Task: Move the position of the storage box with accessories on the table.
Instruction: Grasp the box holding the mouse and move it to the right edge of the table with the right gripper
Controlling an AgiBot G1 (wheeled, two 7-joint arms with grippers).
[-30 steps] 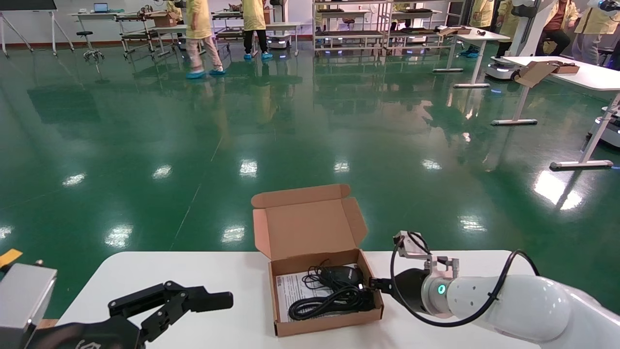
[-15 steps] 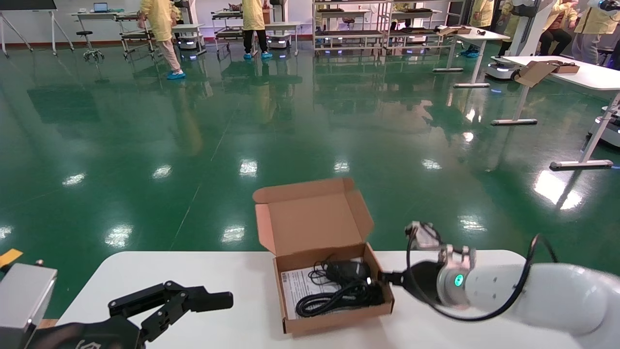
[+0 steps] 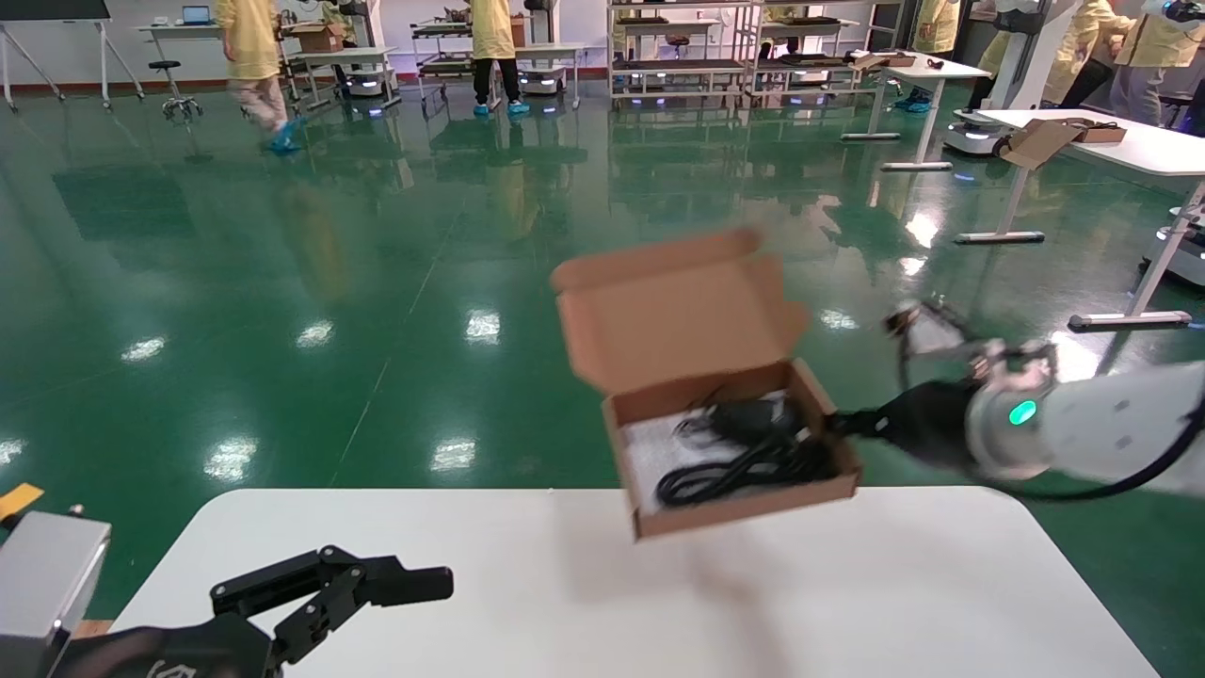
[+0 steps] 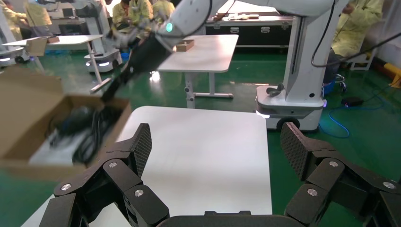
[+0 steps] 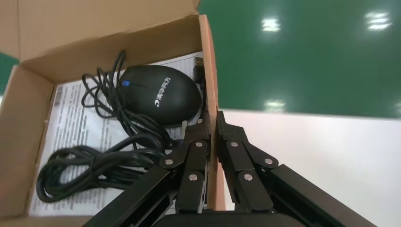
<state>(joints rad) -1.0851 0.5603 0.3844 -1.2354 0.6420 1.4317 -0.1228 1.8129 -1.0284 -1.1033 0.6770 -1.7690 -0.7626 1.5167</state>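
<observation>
The brown cardboard storage box [image 3: 744,504] hangs in the air above the middle part of the white table [image 3: 471,584], lid open and standing up. My right gripper [image 3: 833,426] is shut on the box's right side wall [image 5: 210,71], one finger inside and one outside. Inside lie a black mouse [image 5: 158,93], bundled black cables [image 5: 94,163] and a white leaflet [image 5: 71,118]. The box also shows in the left wrist view [image 4: 28,123]. My left gripper [image 3: 395,584] is open and empty, high over the table's near left part.
Beyond the table's far edge is green floor [image 3: 377,282]. Other white desks [image 3: 1130,141] stand at the far right, one with a cardboard box. People in yellow coats [image 3: 494,38] and racks are at the back. A grey metal block [image 3: 47,574] is at the lower left.
My right gripper has lifted the box off the table and carried it up and to the right. The left arm has not moved. A person at the back walked left.
</observation>
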